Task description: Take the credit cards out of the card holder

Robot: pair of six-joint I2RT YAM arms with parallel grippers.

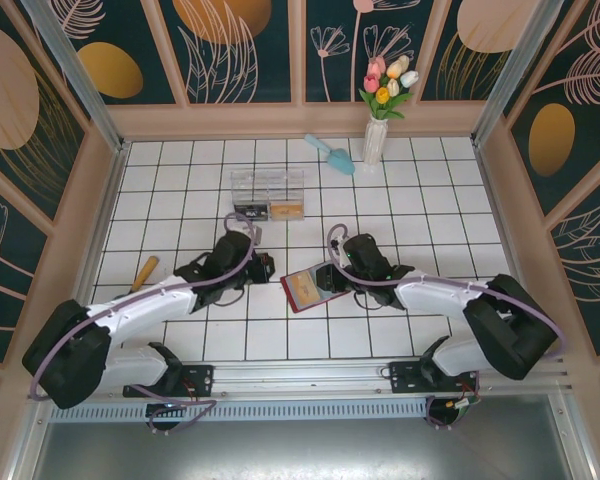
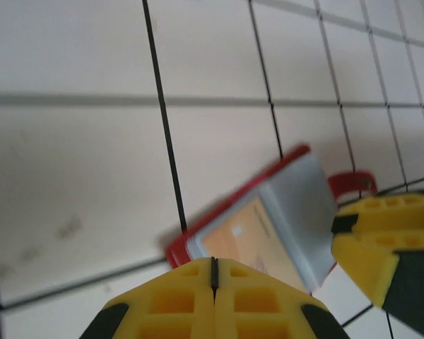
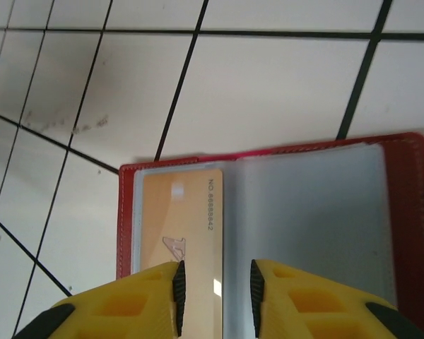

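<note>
Red card holder (image 3: 311, 212) | gold card (image 3: 184, 205) between right gripper (image 3: 215, 289) tips | grip unclear

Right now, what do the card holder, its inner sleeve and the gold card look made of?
Card holder: red leather or imitation, matte, stitched rim. Sleeve: clear glossy plastic film, slightly hazy. Gold card: likely stiff plastic, satin sheen, printed number.

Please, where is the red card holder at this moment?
In the top view, the card holder lies open on the white tiles, between the left gripper and the right gripper, closer to the right one.
</note>
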